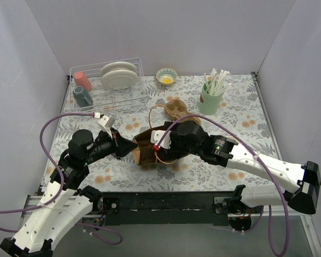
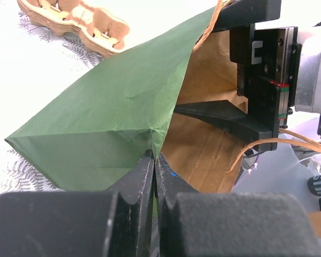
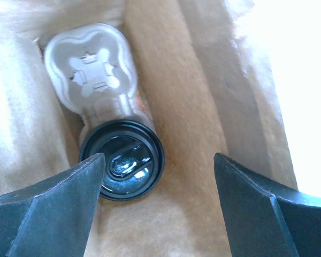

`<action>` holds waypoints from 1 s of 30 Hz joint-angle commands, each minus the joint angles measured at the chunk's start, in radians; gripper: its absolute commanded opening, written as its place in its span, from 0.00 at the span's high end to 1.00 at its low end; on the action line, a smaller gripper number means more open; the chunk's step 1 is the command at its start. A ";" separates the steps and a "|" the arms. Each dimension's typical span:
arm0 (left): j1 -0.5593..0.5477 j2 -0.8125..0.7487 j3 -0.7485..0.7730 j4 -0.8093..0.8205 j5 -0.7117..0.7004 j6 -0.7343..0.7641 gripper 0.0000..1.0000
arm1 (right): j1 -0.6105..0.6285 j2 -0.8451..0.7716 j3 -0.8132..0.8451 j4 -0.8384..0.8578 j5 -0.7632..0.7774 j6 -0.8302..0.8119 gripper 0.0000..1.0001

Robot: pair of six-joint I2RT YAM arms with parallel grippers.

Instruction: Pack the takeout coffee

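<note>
Right wrist view: we look into a brown paper bag (image 3: 203,80). The takeout coffee (image 3: 122,160) sits at the bottom of the bag, its round black lid facing the camera. It touches a pale moulded tray (image 3: 88,69) that lies just beyond it. The right gripper (image 3: 158,209) hangs above the cup with its jaws spread wide and nothing between them. One of its fingers (image 3: 48,209) overlaps the lid's edge in this view, but we cannot tell whether it touches.

Left wrist view: the left gripper (image 2: 154,171) has its jaws pressed together on the rim of the bag, pinching the paper. The bag wall reads green from this side. We see the body of the right gripper reaching into the bag's open mouth. A cardboard cup carrier (image 2: 75,21) lies on the table beyond the bag, apart from it.

Top external view: the bag sits near the middle of the patterned table (image 1: 246,123), between the two arms. The coffee is hidden here by the bag and the right arm. At the far edge we note a dish rack (image 1: 109,88) with plates, a small bowl (image 1: 166,76) and a green cup (image 1: 210,99) of straws, all well apart from the bag.
</note>
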 commanded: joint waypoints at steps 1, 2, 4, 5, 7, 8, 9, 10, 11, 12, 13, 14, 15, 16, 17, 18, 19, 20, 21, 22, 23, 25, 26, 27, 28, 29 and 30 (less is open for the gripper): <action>0.002 -0.024 0.027 -0.017 -0.040 -0.022 1.00 | -0.007 0.003 0.075 0.017 0.068 0.051 0.12; 0.002 -0.025 0.032 -0.020 -0.040 -0.022 1.00 | -0.007 0.006 0.079 0.017 0.077 0.056 0.13; 0.002 -0.024 0.036 -0.026 -0.044 -0.025 1.00 | -0.010 0.009 0.095 0.016 0.087 0.073 0.14; 0.002 -0.022 0.041 -0.031 -0.046 -0.025 1.00 | -0.012 0.007 0.099 0.016 0.088 0.087 0.14; 0.002 -0.019 0.044 -0.035 -0.046 -0.027 1.00 | -0.015 0.009 0.107 0.019 0.093 0.099 0.16; 0.002 -0.016 0.046 -0.041 -0.055 -0.030 1.00 | -0.015 0.010 0.108 0.020 0.099 0.107 0.16; 0.002 -0.010 0.047 -0.044 -0.059 -0.033 1.00 | -0.015 0.012 0.112 0.020 0.103 0.111 0.18; 0.002 -0.007 0.049 -0.046 -0.064 -0.034 1.00 | -0.016 0.013 0.118 0.017 0.114 0.116 0.18; 0.000 -0.004 0.050 -0.049 -0.069 -0.039 1.00 | -0.016 0.021 0.124 0.019 0.125 0.121 0.19; 0.002 0.001 0.055 -0.051 -0.082 -0.042 1.00 | -0.016 0.024 0.128 0.022 0.134 0.128 0.21; 0.002 0.002 0.056 -0.052 -0.092 -0.045 1.00 | -0.016 0.026 0.139 0.025 0.160 0.131 0.22; 0.002 0.005 0.058 -0.057 -0.101 -0.048 0.99 | -0.018 0.032 0.142 0.031 0.174 0.134 0.23; 0.002 0.010 0.061 -0.061 -0.115 -0.048 0.97 | -0.018 0.035 0.147 0.042 0.186 0.139 0.23; 0.002 0.013 0.067 -0.063 -0.122 -0.048 0.93 | -0.018 0.039 0.153 0.046 0.204 0.141 0.23; 0.002 0.017 0.070 -0.067 -0.125 -0.047 0.92 | -0.019 0.046 0.165 0.049 0.212 0.144 0.23; 0.002 0.019 0.072 -0.069 -0.138 -0.043 0.90 | -0.019 0.050 0.171 0.055 0.217 0.151 0.23; 0.002 0.021 0.076 -0.074 -0.147 -0.042 0.87 | -0.021 0.053 0.174 0.057 0.221 0.154 0.23; 0.002 0.024 0.081 -0.075 -0.159 -0.042 0.84 | -0.021 0.055 0.184 0.062 0.223 0.157 0.23; 0.002 0.025 0.084 -0.080 -0.170 -0.042 0.81 | -0.022 0.056 0.187 0.066 0.226 0.163 0.23; 0.002 0.025 0.090 -0.080 -0.187 -0.042 0.78 | -0.024 0.058 0.191 0.071 0.226 0.167 0.23; 0.002 0.025 0.092 -0.078 -0.188 -0.039 0.76 | -0.025 0.058 0.197 0.075 0.228 0.168 0.23; 0.002 0.024 0.096 -0.075 -0.207 -0.033 0.72 | -0.031 0.065 0.211 0.083 0.241 0.179 0.23; 0.002 0.024 0.096 -0.074 -0.214 -0.031 0.68 | -0.036 0.070 0.234 0.082 0.246 0.183 0.24; 0.002 0.022 0.101 -0.074 -0.224 -0.028 0.67 | -0.041 0.076 0.249 0.074 0.249 0.188 0.23; 0.002 0.024 0.102 -0.072 -0.234 -0.024 0.66 | -0.042 0.087 0.263 0.059 0.252 0.197 0.23; 0.002 0.025 0.112 -0.072 -0.242 -0.024 0.64 | -0.045 0.089 0.279 0.056 0.257 0.200 0.23; 0.002 0.027 0.115 -0.072 -0.250 -0.022 0.63 | -0.047 0.095 0.302 0.051 0.261 0.202 0.23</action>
